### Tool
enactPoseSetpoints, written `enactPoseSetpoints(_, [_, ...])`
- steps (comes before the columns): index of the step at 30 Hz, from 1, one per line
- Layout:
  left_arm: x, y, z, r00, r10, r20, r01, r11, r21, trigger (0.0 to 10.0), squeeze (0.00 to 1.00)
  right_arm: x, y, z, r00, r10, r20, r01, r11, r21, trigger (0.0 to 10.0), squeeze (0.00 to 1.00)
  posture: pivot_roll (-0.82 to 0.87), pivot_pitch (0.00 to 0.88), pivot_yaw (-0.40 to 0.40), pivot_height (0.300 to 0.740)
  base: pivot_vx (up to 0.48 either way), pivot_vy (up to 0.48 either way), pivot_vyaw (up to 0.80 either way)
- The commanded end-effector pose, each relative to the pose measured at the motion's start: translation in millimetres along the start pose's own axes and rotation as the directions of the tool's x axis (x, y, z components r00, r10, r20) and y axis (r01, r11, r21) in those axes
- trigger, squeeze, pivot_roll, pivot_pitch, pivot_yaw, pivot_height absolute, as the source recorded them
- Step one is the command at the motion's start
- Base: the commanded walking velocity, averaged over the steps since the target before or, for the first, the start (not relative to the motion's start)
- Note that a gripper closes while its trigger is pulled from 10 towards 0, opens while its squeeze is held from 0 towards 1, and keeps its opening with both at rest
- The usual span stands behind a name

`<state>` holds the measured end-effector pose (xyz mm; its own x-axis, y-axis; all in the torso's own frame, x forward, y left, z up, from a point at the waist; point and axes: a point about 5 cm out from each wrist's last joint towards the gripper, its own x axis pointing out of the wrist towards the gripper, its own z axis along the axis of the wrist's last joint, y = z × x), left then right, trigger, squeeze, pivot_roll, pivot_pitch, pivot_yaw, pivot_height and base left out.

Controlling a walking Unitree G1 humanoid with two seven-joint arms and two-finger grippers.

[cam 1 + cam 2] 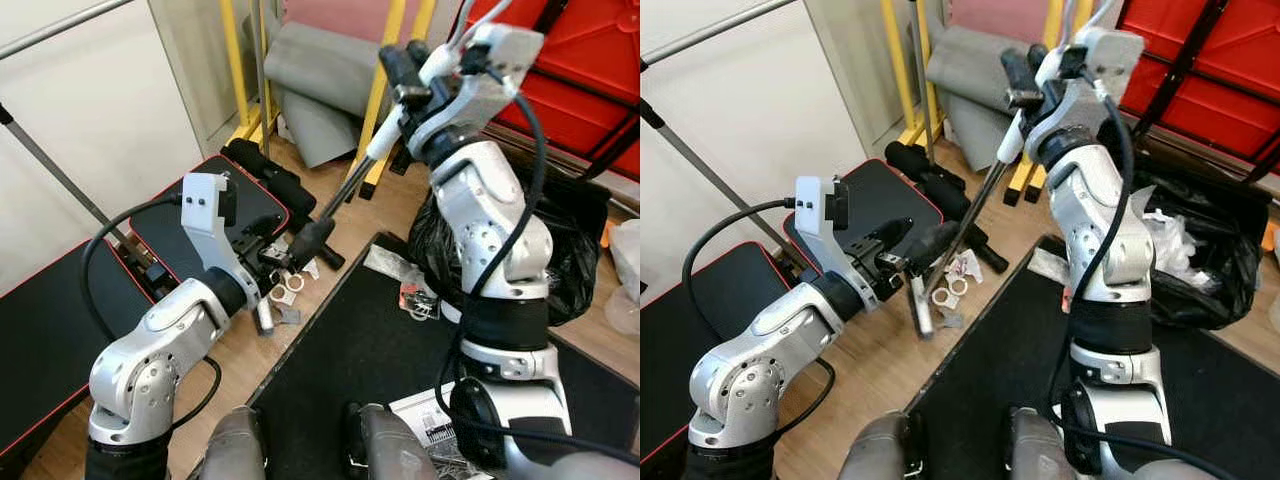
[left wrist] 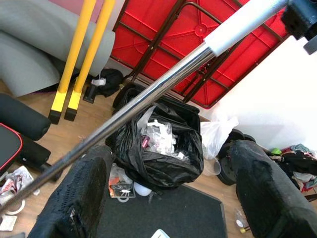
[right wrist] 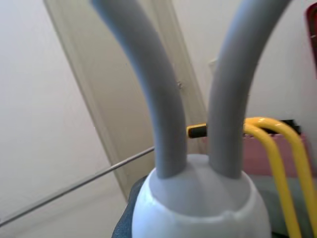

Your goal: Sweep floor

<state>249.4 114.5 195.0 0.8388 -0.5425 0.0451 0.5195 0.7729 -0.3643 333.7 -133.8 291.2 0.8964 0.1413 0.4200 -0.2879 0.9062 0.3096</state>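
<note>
Broom shaft (image 1: 975, 215) runs on a slant from near-left, low by the wooden floor (image 1: 870, 370), up to far-right; left gripper (image 1: 908, 250) sits beside its lower end, fingers spread, while right gripper (image 1: 1025, 75) pinches the white top grip (image 1: 1011, 140); litter (image 1: 955, 282) lies just beside the lower end

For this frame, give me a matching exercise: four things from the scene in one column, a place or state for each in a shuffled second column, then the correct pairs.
Things:
1. broom handle
2. black trash bag
3. scraps of litter
4. right claw

Places or states:
A. lying on the wooden floor beside the black mat
B. open at the top, with crumpled waste inside
C. raised high, at the white top end of the broom handle
D. slanting down from upper right to the floor, passing by the left claw

Pairs: 1-D, 2-B, 3-A, 4-C
</note>
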Motion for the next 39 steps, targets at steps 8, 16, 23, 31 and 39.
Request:
enactPoseSetpoints(8, [-11.7, -9.8, -2, 0.998, -0.060, -0.020, 0.060, 0.998, -0.022, 10.0, 0.00, 3.0, -20.1, 1, 0.988, -0.107, 0.115, 0.097, 0.991, 0.096, 10.0, 0.00, 0.08, 0.255, -0.068, 0.740, 0.000, 0.000, 0.00])
enactPoseSetpoints(16, [-15.4, -13.2, -1, 0.997, -0.078, -0.020, 0.077, 0.997, -0.025, 10.0, 0.00, 5.4, -31.2, 1, 0.981, -0.135, 0.138, 0.120, 0.986, 0.117, 10.0, 0.00, 0.09, 0.274, -0.069, 0.740, 0.000, 0.000, 0.00])
enactPoseSetpoints(23, [-35.6, -28.2, 5, 0.993, -0.115, -0.003, 0.114, 0.991, -0.076, 10.0, 0.00, 7.6, -63.9, -6, 0.956, -0.233, 0.180, 0.212, 0.968, 0.132, 10.0, 0.00, 0.14, 0.369, -0.066, 0.740, 0.000, 0.000, 0.00])
enactPoseSetpoints(31, [-44.7, -34.4, 8, 0.992, -0.125, 0.003, 0.124, 0.988, -0.096, 10.0, 0.00, 3.7, -80.0, -21, 0.944, -0.289, 0.159, 0.280, 0.957, 0.076, 10.0, 0.00, 0.15, 0.395, -0.065, 0.740, 0.000, 0.000, 0.00])
enactPoseSetpoints(39, [-45.8, -37.0, 9, 0.989, -0.145, 0.002, 0.144, 0.981, -0.130, 10.0, 0.00, -20.5, -98.2, -24, 0.935, -0.337, 0.107, 0.351, 0.924, -0.151, 10.0, 0.00, 0.12, 0.385, -0.062, 0.740, 0.000, 0.000, 0.00])
